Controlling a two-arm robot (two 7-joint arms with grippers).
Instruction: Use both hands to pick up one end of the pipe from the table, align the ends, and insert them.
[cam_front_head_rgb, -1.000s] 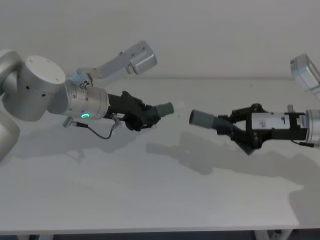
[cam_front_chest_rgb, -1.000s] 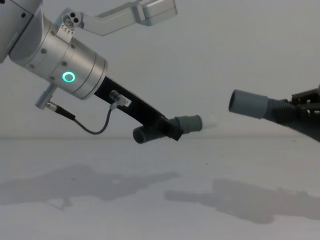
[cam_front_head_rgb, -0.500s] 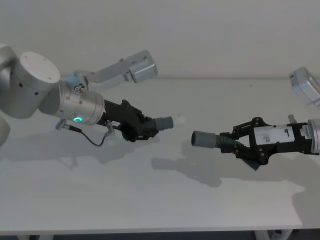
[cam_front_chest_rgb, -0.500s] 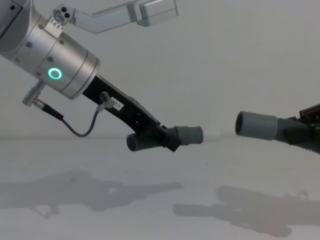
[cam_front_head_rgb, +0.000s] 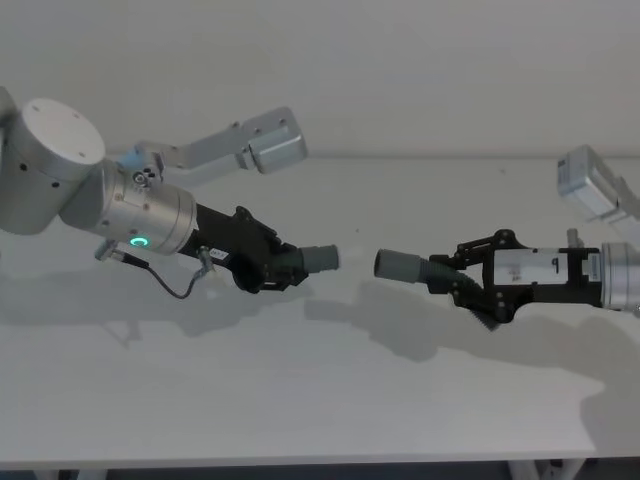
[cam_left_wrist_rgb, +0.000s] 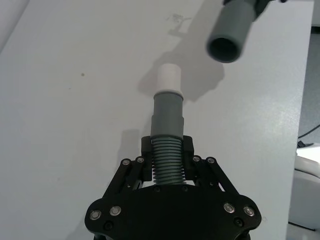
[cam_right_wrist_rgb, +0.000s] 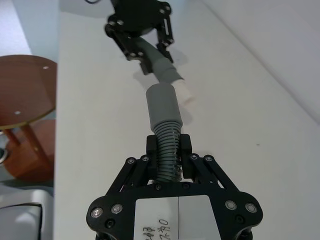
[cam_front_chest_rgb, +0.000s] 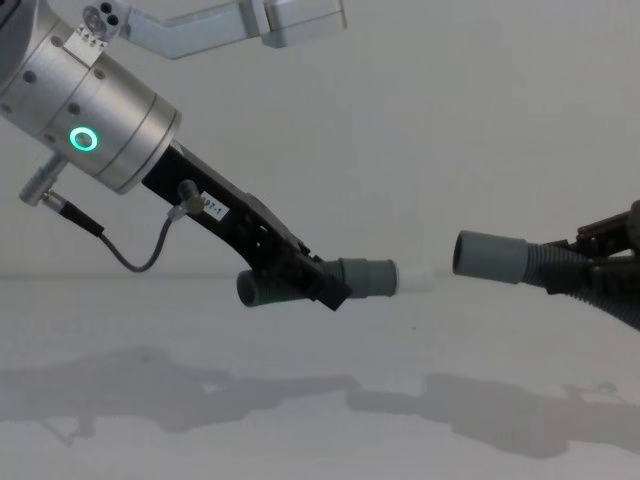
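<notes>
In the head view my left end effector (cam_front_head_rgb: 285, 268) sits left of centre, its fingers pinching the ribbed part of the left pipe piece (cam_front_head_rgb: 318, 259) so that the collar pokes free toward the middle of the frame. My right end effector (cam_front_head_rgb: 457, 281) comes in from the right edge. It is likewise clamped on the ribs of the right pipe piece (cam_front_head_rgb: 401, 265), leaving that collar clear. Both pieces hang above the worktop (cam_front_head_rgb: 300, 400), lifted, I judge, so neither drags while I line them up. Gripping back on the ribs leaves the mating ends bare (nothing of mine in the way of the joint). In the chest view the whitish tip (cam_front_chest_rgb: 416, 279) points right toward the grey socket (cam_front_chest_rgb: 487, 256), near it but apart, with the socket a touch higher. The left wrist view agrees: the socket's open mouth lies to the upper right of the tip rather than straight ahead. I judge the alignment unfinished and the insertion not yet begun.
</notes>
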